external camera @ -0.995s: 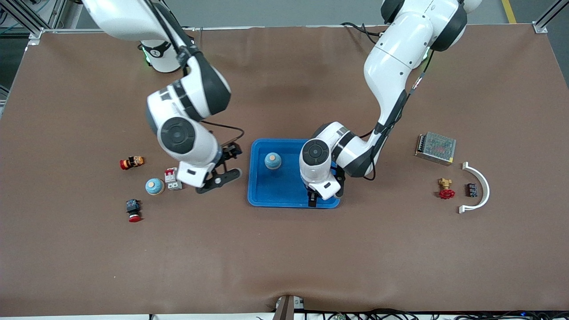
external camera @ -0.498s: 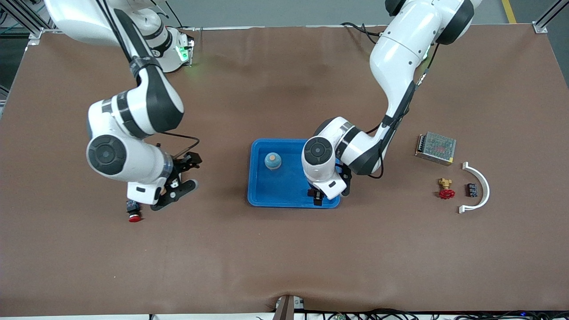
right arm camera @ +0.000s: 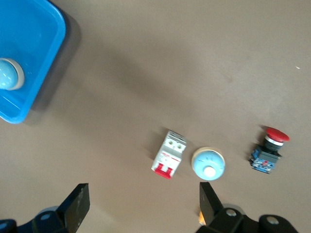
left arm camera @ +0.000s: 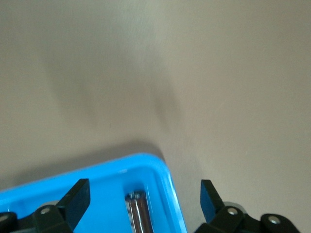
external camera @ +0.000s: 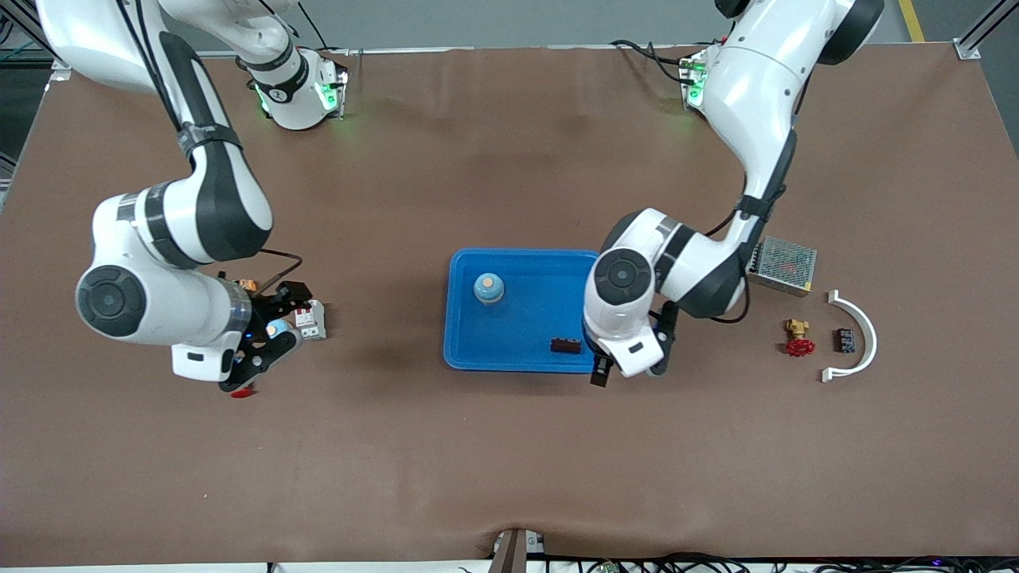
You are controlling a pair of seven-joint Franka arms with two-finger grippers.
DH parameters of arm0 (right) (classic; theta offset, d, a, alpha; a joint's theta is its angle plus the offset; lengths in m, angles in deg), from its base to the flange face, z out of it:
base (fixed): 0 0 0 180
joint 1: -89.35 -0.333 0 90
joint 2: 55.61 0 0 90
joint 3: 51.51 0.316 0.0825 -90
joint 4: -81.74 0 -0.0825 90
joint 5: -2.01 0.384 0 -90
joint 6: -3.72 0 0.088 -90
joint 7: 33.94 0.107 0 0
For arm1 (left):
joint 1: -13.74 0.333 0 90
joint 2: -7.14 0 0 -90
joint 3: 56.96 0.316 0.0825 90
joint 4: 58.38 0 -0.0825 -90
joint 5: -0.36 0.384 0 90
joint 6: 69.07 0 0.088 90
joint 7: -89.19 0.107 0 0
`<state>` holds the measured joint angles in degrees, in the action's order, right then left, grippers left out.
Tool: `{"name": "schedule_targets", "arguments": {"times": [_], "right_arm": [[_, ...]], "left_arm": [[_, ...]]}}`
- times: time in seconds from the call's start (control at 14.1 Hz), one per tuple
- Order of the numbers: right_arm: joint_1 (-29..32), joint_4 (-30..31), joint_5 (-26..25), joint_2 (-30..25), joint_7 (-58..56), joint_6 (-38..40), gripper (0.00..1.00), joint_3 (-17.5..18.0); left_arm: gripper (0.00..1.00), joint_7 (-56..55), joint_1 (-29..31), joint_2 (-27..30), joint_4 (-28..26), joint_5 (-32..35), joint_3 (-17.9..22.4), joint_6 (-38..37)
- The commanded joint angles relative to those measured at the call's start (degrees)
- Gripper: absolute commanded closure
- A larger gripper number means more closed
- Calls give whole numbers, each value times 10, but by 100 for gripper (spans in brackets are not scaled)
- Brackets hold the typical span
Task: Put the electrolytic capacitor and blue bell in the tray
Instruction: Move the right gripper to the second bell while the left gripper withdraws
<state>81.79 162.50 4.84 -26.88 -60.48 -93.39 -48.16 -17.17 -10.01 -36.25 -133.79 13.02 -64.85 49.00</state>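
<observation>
So the blue tray (external camera: 521, 352) sits mid-table with a blue bell (external camera: 489, 288) and a small dark capacitor (external camera: 565, 344) in it, the capacitor close to the rim. Left tool (external camera: 603, 371) is spread empty over that tray corner. Right tool (external camera: 253, 368) hangs spread over the breaker (right arm camera: 169, 154), second bell (right arm camera: 208, 163) and red pushbutton (right arm camera: 268, 147). More loose parts on the table (external camera: 509, 461).

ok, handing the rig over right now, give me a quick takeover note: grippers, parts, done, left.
Left gripper: open, empty, over the tray's rim at the corner nearest the front camera.
Right gripper: open, empty, over the loose parts at the right arm's end of the table.
Blue tray: holds one blue bell and a small dark cylindrical part, apparently the capacitor.
A second blue bell sits on the table beside a circuit breaker.
Done: apparently both parts placed.
Left: confirm, retract arms.
</observation>
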Motion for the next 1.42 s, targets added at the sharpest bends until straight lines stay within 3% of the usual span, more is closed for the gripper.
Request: {"name": "schedule_targets", "arguments": {"times": [0.0, 0.36, 1.0, 1.35], "right_arm": [[35, 19, -19, -6, -39, 1, 0, 10], [57, 69, -37, -2, -71, -50, 0, 10], [78, 164, -41, 0, -94, -174, 0, 9], [87, 168, -44, 1, -134, -183, 0, 9]], "left_arm": [[0, 73, 24, 8, -12, 2, -2, -7], [0, 231, 66, 16, -17, 7, 2, -63], [0, 508, 152, 23, -25, 54, 2, -63], [0, 648, 212, 34, -21, 45, -10, -51]]}}
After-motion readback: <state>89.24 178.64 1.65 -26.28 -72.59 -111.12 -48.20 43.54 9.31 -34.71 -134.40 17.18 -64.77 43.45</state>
